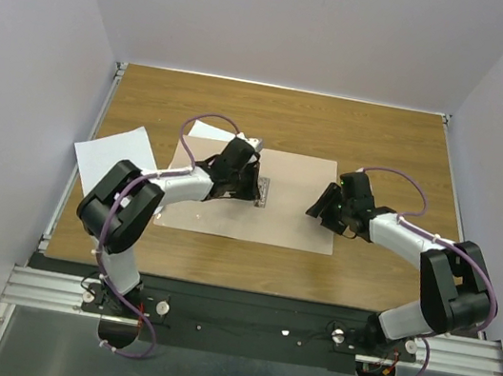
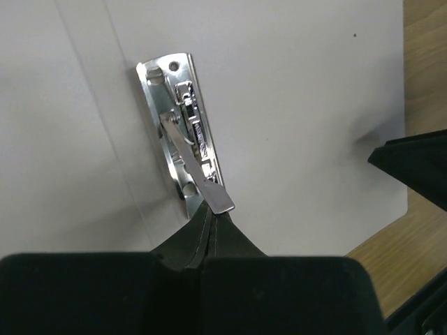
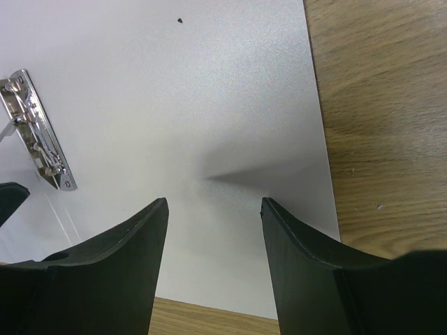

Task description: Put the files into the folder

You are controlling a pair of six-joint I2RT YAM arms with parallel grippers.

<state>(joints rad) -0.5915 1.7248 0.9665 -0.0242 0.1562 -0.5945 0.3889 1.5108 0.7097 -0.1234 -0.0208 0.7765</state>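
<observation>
The folder lies open and flat mid-table, tan from above and pale grey in both wrist views. Its metal clip sits along the fold. My left gripper is shut, its tips touching the free end of the clip's lever; a pinch is not visible. My right gripper hovers open over the folder's right half, holding nothing. One white file lies at the table's left edge; another peeks out behind the left arm.
Wooden tabletop surrounds the folder. White walls close in the left, back and right sides. The right arm's dark tip shows at the right of the left wrist view. A metal rail carries both bases.
</observation>
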